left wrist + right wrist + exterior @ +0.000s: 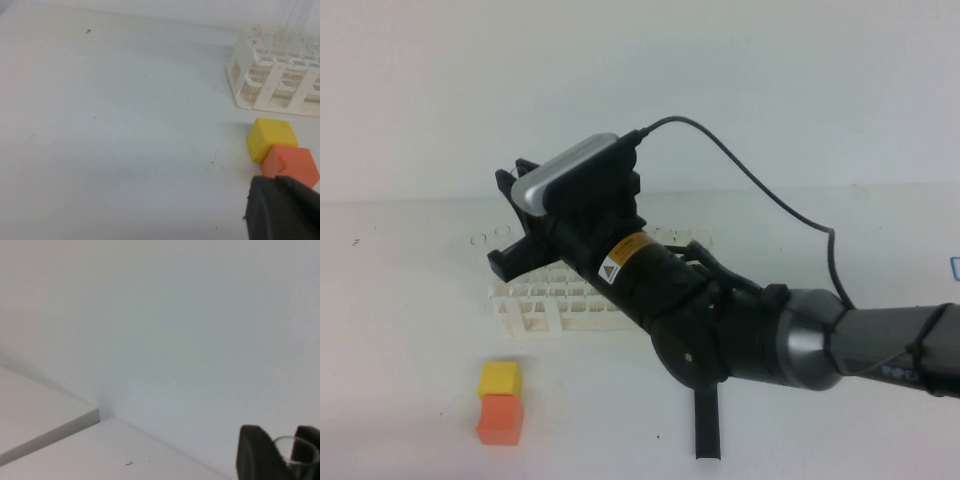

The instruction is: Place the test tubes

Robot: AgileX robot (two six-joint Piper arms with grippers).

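Dark and bulky, the right arm [740, 330] reached across the table [400, 330] toward the robot's left. Its right gripper [506, 222] was raised over the white test tube rack [535, 305] and clamped on a clear test tube [295, 454], glimpsed only in the right wrist view. Nearer the robot lay a yellow cube [500, 379] touching an orange cube [500, 419]. Just beside the orange one hung the left gripper [282, 210]; whether it was parted or closed I could not tell.

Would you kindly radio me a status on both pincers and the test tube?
Right pincer raised over the rack, shut on a test tube. Left pincer low beside the orange block. Yellow block touches it, both short of the rack.
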